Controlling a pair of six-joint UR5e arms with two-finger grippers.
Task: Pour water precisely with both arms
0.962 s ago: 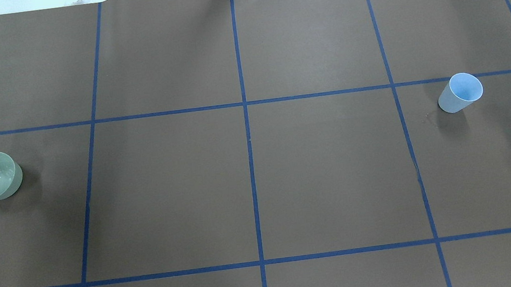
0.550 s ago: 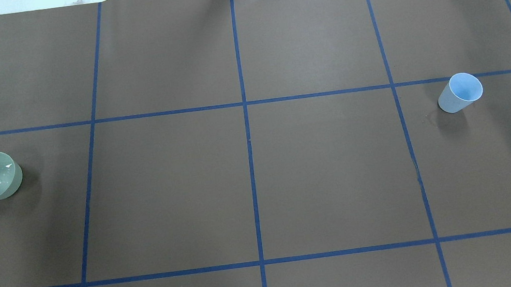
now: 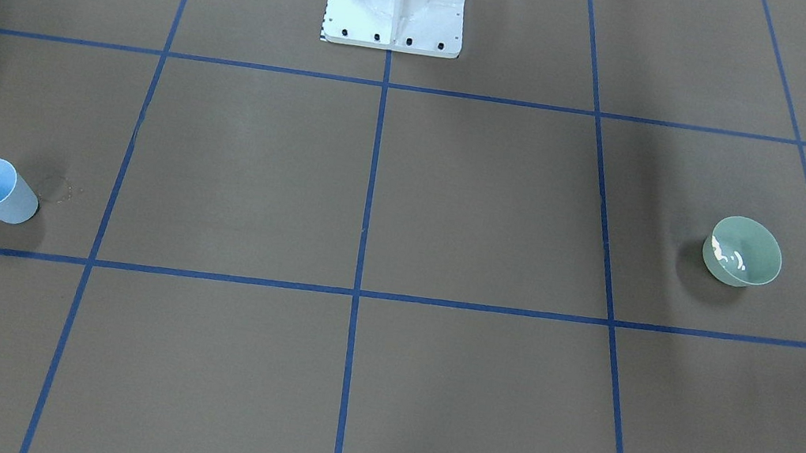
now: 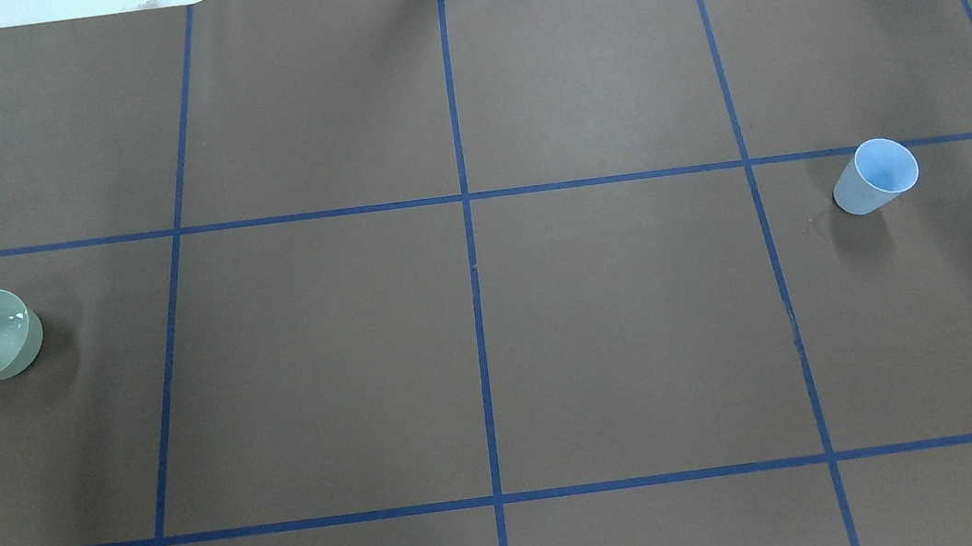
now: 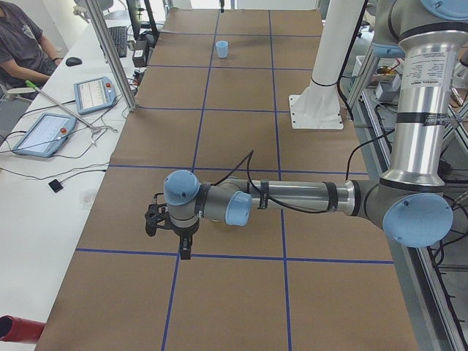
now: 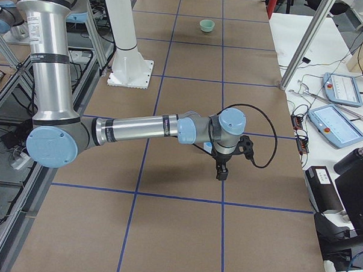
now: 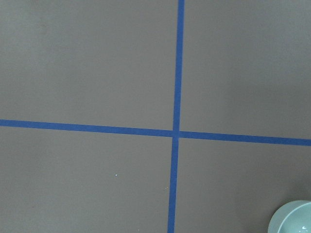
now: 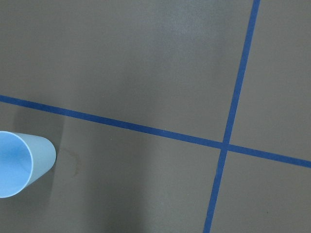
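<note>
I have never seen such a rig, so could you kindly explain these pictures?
This is a robot: two jointed arms and a white pedestal, at a brown table with blue tape lines. Two pictures look down from above, two look along the table from its ends and show the left arm and the right arm, and two come from cameras on the wrists. A green bowl with a little water stands on one side, a light-blue cup on the other. The jaws hold nothing; open or shut, I cannot tell.
</note>
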